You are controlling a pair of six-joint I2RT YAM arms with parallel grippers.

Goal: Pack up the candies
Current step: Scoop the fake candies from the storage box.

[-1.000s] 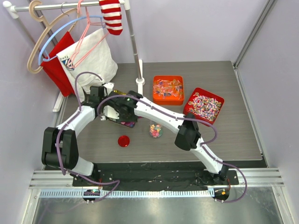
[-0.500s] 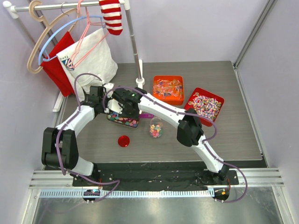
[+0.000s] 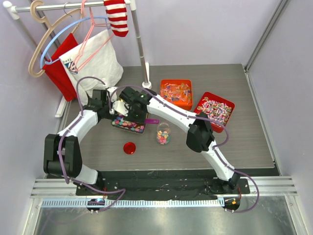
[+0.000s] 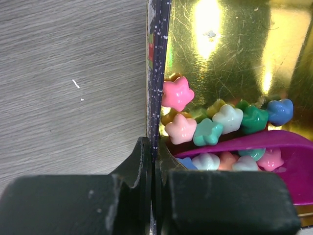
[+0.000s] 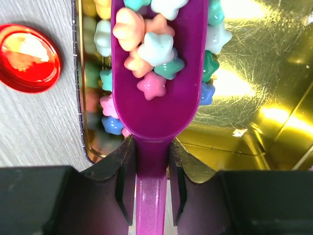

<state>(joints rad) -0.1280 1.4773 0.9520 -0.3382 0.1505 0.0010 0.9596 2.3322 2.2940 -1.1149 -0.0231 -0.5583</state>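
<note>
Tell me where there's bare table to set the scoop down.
Bare: the near right corner in front of the red tin, and the strip left of the red lid. Crowded: around the jar and the gold-lined tin of candies.

A grey wood-grain tabletop (image 3: 244, 142) sat boxed in by plain, pale lilac walls (image 3: 205, 29) under soft, even light. A white metal clothes rail (image 3: 139, 44) stood near its far left corner, and a ribbed aluminium strip (image 3: 274, 187) ran along its near edge.
</note>
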